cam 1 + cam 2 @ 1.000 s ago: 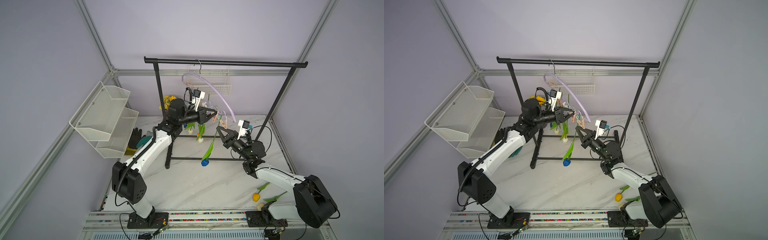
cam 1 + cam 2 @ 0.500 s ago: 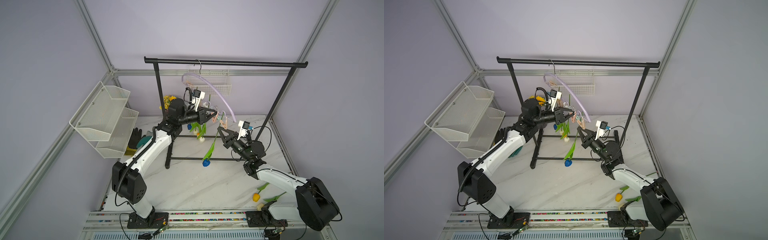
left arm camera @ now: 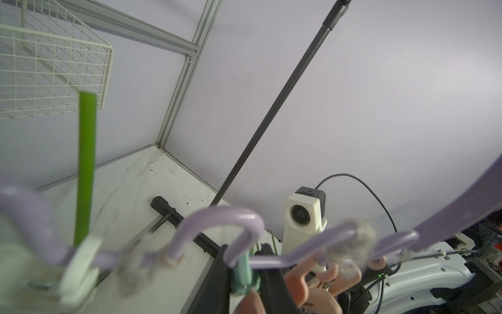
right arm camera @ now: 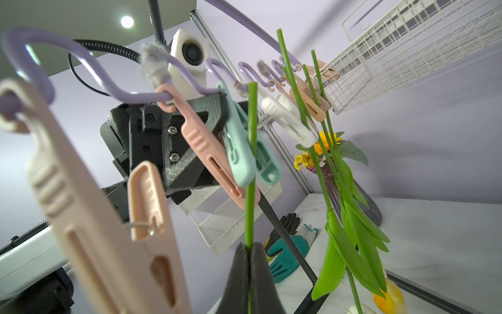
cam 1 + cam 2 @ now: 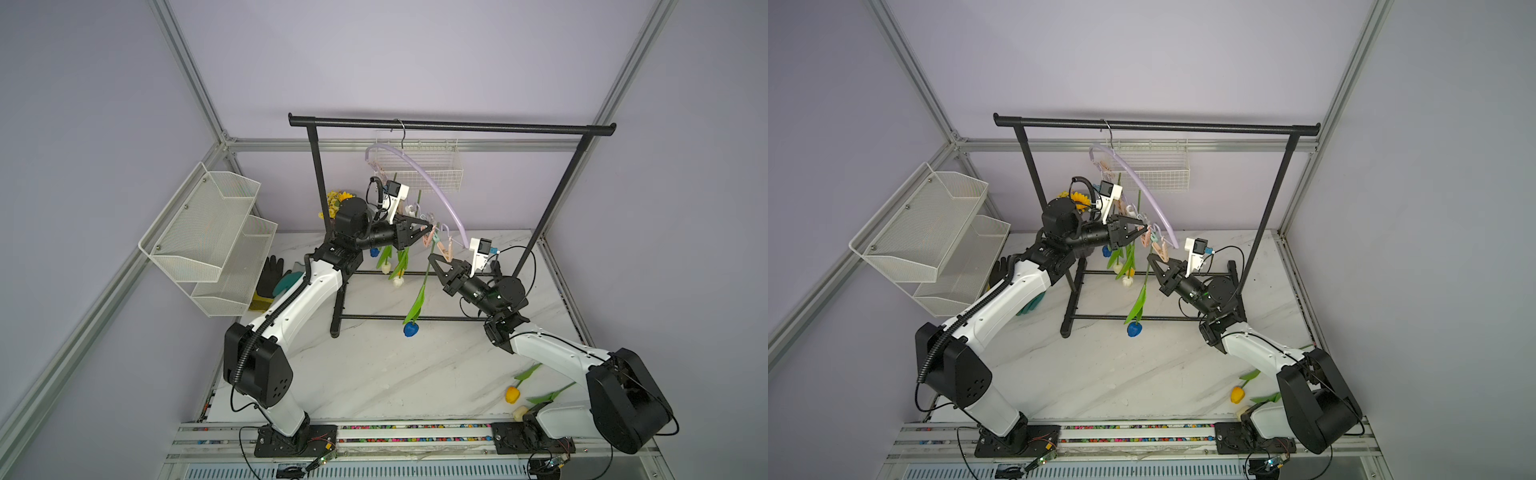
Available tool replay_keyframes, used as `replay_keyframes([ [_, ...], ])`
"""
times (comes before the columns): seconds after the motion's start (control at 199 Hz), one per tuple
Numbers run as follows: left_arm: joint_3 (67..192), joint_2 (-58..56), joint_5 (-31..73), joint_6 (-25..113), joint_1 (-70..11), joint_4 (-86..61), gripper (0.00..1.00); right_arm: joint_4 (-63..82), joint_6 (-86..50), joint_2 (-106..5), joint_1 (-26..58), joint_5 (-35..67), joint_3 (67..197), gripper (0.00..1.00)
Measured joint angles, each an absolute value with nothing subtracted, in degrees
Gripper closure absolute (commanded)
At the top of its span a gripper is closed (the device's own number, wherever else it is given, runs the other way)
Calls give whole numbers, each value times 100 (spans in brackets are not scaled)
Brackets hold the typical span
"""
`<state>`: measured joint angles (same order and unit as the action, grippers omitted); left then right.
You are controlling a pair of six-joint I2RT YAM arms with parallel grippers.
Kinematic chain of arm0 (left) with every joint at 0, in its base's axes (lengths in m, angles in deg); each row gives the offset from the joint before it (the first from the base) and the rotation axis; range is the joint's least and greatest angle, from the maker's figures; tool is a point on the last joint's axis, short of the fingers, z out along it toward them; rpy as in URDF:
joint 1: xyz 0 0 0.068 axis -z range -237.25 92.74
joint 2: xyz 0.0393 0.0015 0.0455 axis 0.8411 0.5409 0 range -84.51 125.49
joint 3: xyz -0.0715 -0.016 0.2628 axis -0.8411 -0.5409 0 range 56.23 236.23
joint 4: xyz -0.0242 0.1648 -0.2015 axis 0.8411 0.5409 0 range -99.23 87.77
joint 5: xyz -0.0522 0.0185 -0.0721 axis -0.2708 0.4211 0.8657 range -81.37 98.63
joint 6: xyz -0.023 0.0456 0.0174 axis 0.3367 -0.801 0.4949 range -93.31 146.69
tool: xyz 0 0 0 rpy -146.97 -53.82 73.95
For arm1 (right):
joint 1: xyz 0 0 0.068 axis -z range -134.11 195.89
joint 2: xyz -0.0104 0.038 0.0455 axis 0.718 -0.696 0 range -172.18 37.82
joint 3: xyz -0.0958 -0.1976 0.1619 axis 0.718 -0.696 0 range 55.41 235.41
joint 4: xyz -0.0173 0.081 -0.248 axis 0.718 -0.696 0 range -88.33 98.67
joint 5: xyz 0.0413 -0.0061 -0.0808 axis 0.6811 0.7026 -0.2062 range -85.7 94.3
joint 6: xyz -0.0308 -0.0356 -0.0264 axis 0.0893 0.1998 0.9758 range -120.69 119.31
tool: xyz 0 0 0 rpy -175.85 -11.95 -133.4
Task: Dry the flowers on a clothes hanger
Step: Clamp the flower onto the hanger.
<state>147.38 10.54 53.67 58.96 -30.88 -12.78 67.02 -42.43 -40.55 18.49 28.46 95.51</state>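
With our right gripper (image 4: 248,258) clamped on the blue tulip stem (image 4: 251,130), threaded through the mint peg (image 4: 244,152) at its 12 o'clock on the clothes hanger (image 5: 432,189), our left gripper (image 5: 429,227), pinching that peg from 9 o'clock, should ease off before the right lets go.

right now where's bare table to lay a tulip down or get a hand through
Barest: the marble table between the black rack's foot bar and the front rail. Crowded: under the lilac hanger, where the left gripper pinches a mint peg and the right gripper holds the blue tulip; also the corner where the yellow tulip lies.
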Motion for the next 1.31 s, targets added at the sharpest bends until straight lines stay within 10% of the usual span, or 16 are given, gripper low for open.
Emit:
replay_keyframes([
  [0.598, 14471, 1045, 5439, 5853, -3152, -1350, 33, 6575, -4236, -4055, 1847, 2826, 9551, 100],
  [0.759, 14445, 975, 5421, 5864, -3202, -1335, 19, 6426, -4147, -4053, 1847, 2761, 9562, 76],
  [1.307, 13754, -190, 4927, 5597, -3845, -736, 9, 4507, -3428, -2853, 1845, 1672, 9520, 54],
])
